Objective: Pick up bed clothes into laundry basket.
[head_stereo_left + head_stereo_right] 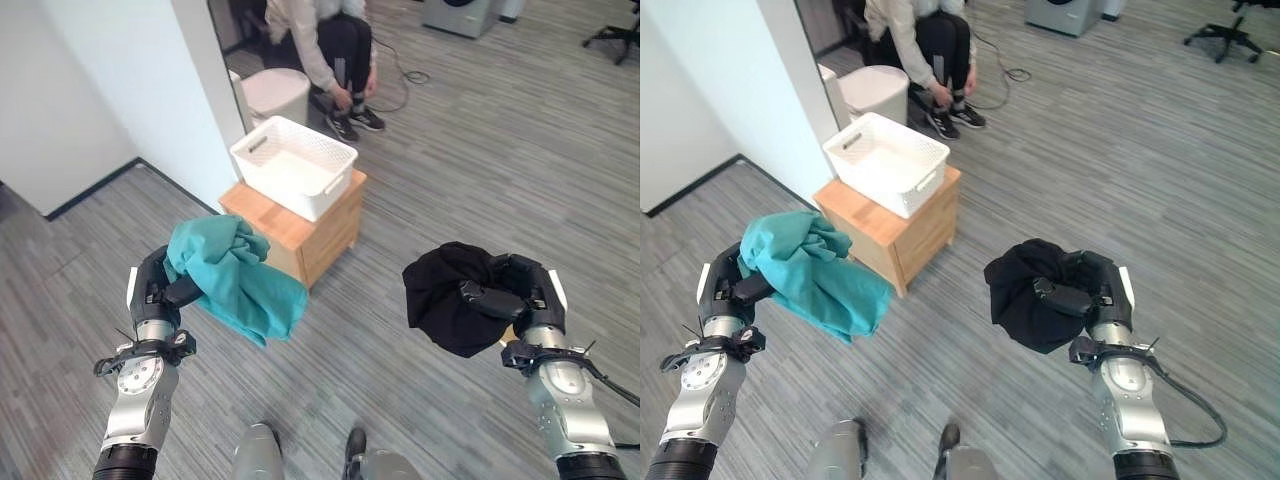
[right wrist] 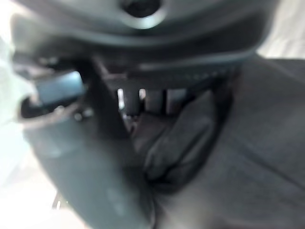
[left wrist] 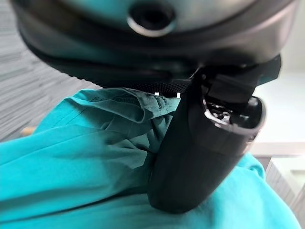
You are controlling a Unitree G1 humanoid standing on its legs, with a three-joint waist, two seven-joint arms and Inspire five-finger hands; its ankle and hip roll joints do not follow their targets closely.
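While both arms are raised out in front over the grey striped floor [image 1: 480, 170], each one has its own piece of laundry. Starting on the left: the left hand [image 1: 158, 291] has its thumb and fingers curled tight into a bunched-up teal cloth [image 1: 238, 276], and the wrist view shows the thumb pressed right into the folds. The loose end of that cloth hangs down off the hand, just in front of the wooden cabinet.

Middle of the scene, a bit further back, is the small wooden cabinet [image 1: 300, 235] with the white laundry basket [image 1: 293, 165] sitting on top, next to a white wall corner [image 1: 190, 110]. Behind the basket there's a white toilet, and a person [image 1: 325, 45] bent over with hands down at their shoes.

Over on the right, the right hand [image 1: 515, 290] is closed around a wadded black garment [image 1: 450, 295], thumb laid across the front of it, held up off the floor and well apart from the basket.
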